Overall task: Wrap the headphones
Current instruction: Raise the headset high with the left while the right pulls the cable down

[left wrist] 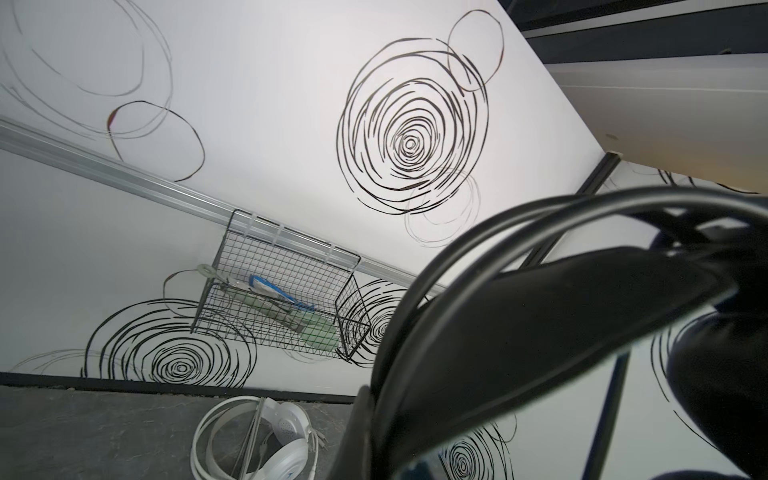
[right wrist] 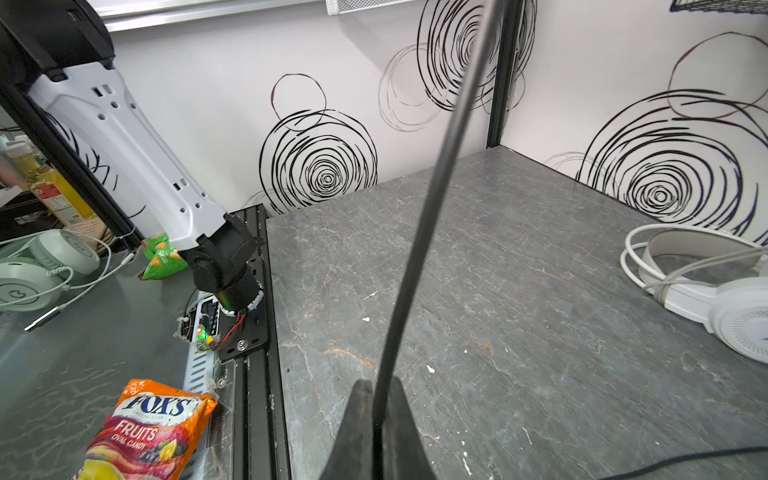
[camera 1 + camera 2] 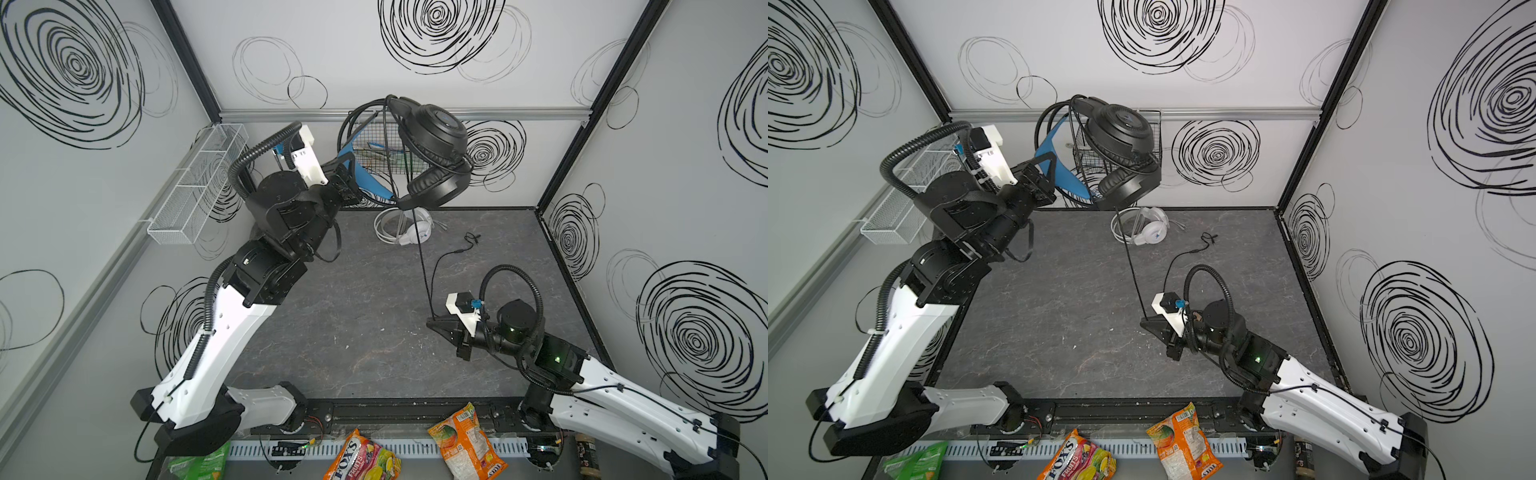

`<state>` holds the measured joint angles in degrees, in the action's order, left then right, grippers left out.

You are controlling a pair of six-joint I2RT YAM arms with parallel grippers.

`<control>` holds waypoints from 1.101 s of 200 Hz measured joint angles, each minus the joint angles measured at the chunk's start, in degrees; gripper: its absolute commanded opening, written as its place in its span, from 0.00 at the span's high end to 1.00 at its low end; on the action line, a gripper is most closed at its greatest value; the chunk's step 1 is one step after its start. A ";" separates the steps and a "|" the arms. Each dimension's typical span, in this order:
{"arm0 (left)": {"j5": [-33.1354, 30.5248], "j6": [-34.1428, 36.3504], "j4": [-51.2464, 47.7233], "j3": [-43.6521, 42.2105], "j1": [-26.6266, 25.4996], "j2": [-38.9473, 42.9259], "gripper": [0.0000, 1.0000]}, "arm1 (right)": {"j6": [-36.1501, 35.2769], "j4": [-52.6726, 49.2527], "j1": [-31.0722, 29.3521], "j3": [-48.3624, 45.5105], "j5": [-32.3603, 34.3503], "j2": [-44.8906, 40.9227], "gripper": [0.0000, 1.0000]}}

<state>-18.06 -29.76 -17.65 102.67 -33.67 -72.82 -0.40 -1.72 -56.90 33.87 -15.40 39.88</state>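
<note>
**Black headset aloft, cable pulled taut**

Reading a top view as a clock face centred on the table (image 3: 374, 316), with 12 o'clock at the back wall:

The black headphones (image 3: 436, 141) hung in the air at 12 o'clock, above the table's back edge. The left gripper (image 3: 350, 179) was clamped on their blue-lined headband from the 11 o'clock side.

The white headphones (image 3: 409, 230) lay on the table just below them, at about 12 o'clock near the back edge, apart from both arms. Their white cable lay in loops around the headband.

An orange bag (image 3: 465, 440) and a candy bag (image 3: 361, 459) sat at 6 o'clock, past the front rail.

The right gripper (image 3: 433, 323) stood low at about 4 o'clock, near the centre, its jaws closed on the black cable (image 2: 436, 187). That cable ran straight and tight from the pinch up to the black headphones. Its slack tail curved back over the table toward 1 o'clock.
</note>
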 measured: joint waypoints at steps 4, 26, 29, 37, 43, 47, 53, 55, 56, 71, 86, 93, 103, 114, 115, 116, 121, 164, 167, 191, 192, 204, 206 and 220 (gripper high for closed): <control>0.00 -0.26 -0.07 -0.28 0.42 -0.02 1.00 | -0.22 -0.39 -0.59 0.24 0.66 -0.02 1.00; -0.04 -2.34 -0.28 -1.46 1.79 -0.79 1.00 | -1.29 -1.79 -4.20 1.42 3.82 0.94 1.00; -0.04 -2.58 -0.28 -1.57 1.86 -0.94 1.00 | -1.44 -1.88 -4.66 1.55 4.22 1.20 1.00; -0.04 -3.19 -0.28 -1.88 1.95 -1.31 1.00 | -1.68 -2.03 -5.81 1.92 5.05 1.92 1.00; -0.07 -3.74 -0.28 -2.08 1.97 -1.64 1.00 | -1.95 -2.14 -6.75 2.21 5.79 2.69 1.00; -0.09 -4.04 -0.28 -2.10 1.99 -1.84 1.00 | -2.12 -2.19 -7.37 2.38 6.12 3.15 1.00; -0.11 -4.48 -0.26 -2.21 2.05 -2.14 1.00 | -2.36 -2.29 -8.48 2.78 6.93 4.11 1.00; -0.13 -4.61 -0.28 -2.27 2.08 -2.23 1.00 | -2.54 -2.27 -8.90 2.93 7.17 4.46 1.00; -0.13 -4.63 -0.26 -2.29 2.10 -2.25 1.00 | -2.56 -2.27 -9.01 2.97 7.28 4.57 1.00; -0.39 -5.09 -0.48 -3.10 2.21 -2.58 1.00 | -3.13 -2.23 -11.78 4.22 9.49 7.56 1.00; -1.16 -5.46 -1.07 -4.00 2.32 -2.73 1.00 | -3.76 -2.25 -14.49 5.53 11.39 9.66 1.00; -1.70 -5.68 -1.60 -4.37 2.40 -2.82 1.00 | -3.98 -2.23 -15.67 6.10 12.17 10.38 1.00; -2.80 -5.62 -2.34 -4.83 2.62 -2.99 1.00 | -4.26 -2.25 -17.22 6.95 13.29 11.21 1.00; -4.28 -5.18 -2.73 -5.42 2.84 -3.17 1.00 | -4.66 -2.58 -18.29 7.78 14.23 11.63 1.00; -4.37 -5.11 -2.71 -5.49 2.84 -3.17 1.00 | -4.68 -2.62 -18.36 7.85 14.29 11.63 1.00; -4.59 -5.07 -2.71 -5.64 2.89 -3.17 1.00 | -4.70 -2.67 -18.40 7.91 14.36 11.63 1.00; -5.35 -4.81 -2.75 -6.23 2.95 -3.17 1.00 | -4.90 -3.13 -18.71 8.39 14.71 11.67 1.00; -12.26 -0.57 -2.54 -13.49 3.78 -2.97 1.00 | -7.41 -11.43 -19.76 15.15 17.25 10.75 1.00; -12.70 0.00 -2.67 -13.88 3.78 -2.97 1.00 | -7.58 -11.96 -19.78 15.78 17.44 10.67 1.00; -16.90 5.55 -3.45 -16.24 2.40 -2.97 1.00 | -10.29 -16.55 -19.87 21.62 19.52 10.08 1.00; -17.14 5.90 -3.54 -16.28 2.25 -2.97 1.00 | -10.47 -16.79 -19.87 21.94 19.74 10.08 1.00; -19.61 9.38 -4.44 -16.44 0.46 -2.97 1.00 | -12.00 -18.34 -19.87 24.00 21.22 9.81 1.00; -20.00 9.94 -4.59 -16.44 0.13 -2.97 1.00 | -12.20 -18.51 -19.87 24.22 21.46 9.79 1.00; -23.15 14.56 -5.29 -16.48 -2.99 -2.97 1.00 | -14.08 -19.96 -19.87 25.33 24.33 9.53 1.00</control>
<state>-41.21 -15.20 -22.94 86.19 -36.67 -75.79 -14.48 -21.67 -76.77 59.20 8.93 49.41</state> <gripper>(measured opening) 0.086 0.069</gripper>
